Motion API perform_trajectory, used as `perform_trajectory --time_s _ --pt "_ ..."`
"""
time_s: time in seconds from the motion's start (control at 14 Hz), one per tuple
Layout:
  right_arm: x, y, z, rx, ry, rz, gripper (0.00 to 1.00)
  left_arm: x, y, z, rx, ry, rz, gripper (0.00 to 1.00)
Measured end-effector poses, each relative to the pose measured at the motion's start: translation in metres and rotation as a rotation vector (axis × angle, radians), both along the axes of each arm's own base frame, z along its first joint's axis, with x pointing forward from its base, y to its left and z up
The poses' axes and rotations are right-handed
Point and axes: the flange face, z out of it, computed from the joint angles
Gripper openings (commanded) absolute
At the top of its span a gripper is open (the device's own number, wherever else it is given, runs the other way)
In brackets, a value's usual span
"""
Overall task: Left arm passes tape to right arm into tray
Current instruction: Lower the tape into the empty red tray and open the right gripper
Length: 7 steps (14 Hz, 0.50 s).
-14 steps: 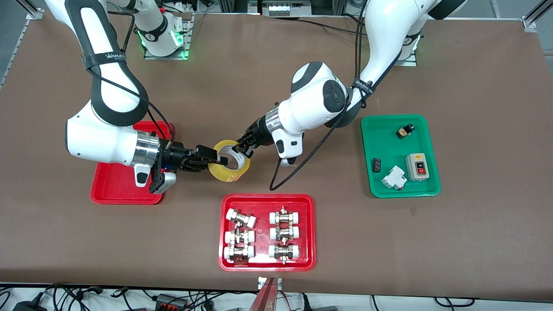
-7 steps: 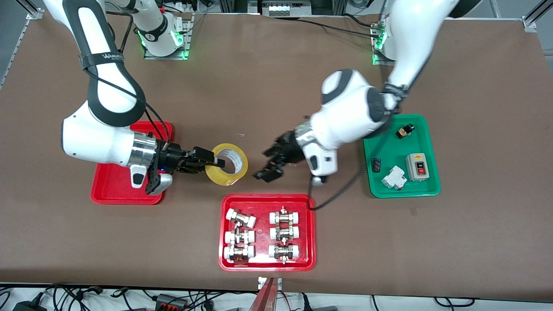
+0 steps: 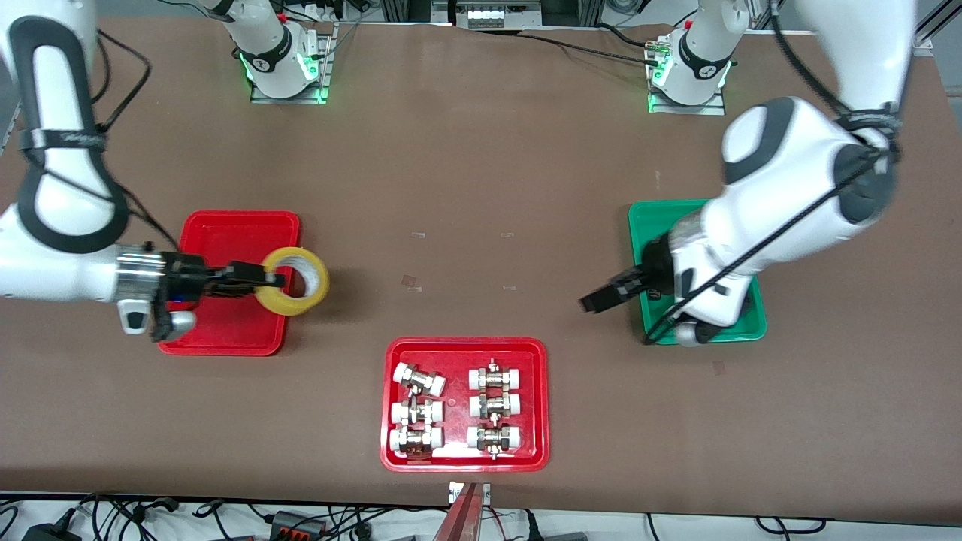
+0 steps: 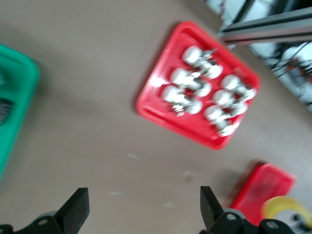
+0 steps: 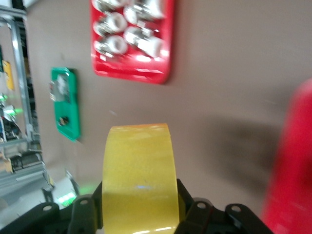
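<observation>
The yellow tape [image 3: 294,281] is held tilted in my right gripper [image 3: 272,281], which is shut on its rim. The roll hangs over the edge of the plain red tray [image 3: 239,231] that faces the middle of the table. In the right wrist view the tape [image 5: 139,165] fills the space between the black fingers [image 5: 195,210], with the red tray's edge [image 5: 294,161] beside it. My left gripper [image 3: 599,300] is open and empty, over the table beside the green tray [image 3: 637,218]. In the left wrist view its fingers [image 4: 75,212] stand wide apart, and the tape [image 4: 287,209] shows small in a corner.
A red tray with white-capped metal fittings [image 3: 464,347] lies nearer the front camera, at the table's middle. The green tray holds small electrical parts, mostly hidden under the left arm. Both trays also show in the right wrist view: fittings tray [image 5: 163,53], green tray [image 5: 66,105].
My left gripper let go of the tape and drew back to the green tray. My right gripper carried the tape toward its own end, to the plain red tray's edge.
</observation>
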Motion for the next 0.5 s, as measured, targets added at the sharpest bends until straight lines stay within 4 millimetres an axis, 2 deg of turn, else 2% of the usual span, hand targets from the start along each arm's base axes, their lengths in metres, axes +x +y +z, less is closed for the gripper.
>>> perform_trajectory --time_s 0.14,0.29,0.43,0.5 --pt "-0.012 -0.044 -0.041 0.032 0.020 0.051 0.00 -0.009 0.034 0.006 0.091 0.058 -0.081 1.00" --pt "-0.026 -0.081 -0.092 0.096 0.037 0.090 0.00 -0.020 0.064 0.034 0.252 0.081 -0.131 1.00" --pt "-0.038 -0.105 -0.131 0.142 0.036 0.111 0.00 -0.025 0.088 0.063 0.356 0.041 -0.216 1.00" --pt "-0.043 -0.111 -0.144 0.152 0.041 0.120 0.00 -0.024 0.100 0.069 0.370 0.022 -0.271 1.00"
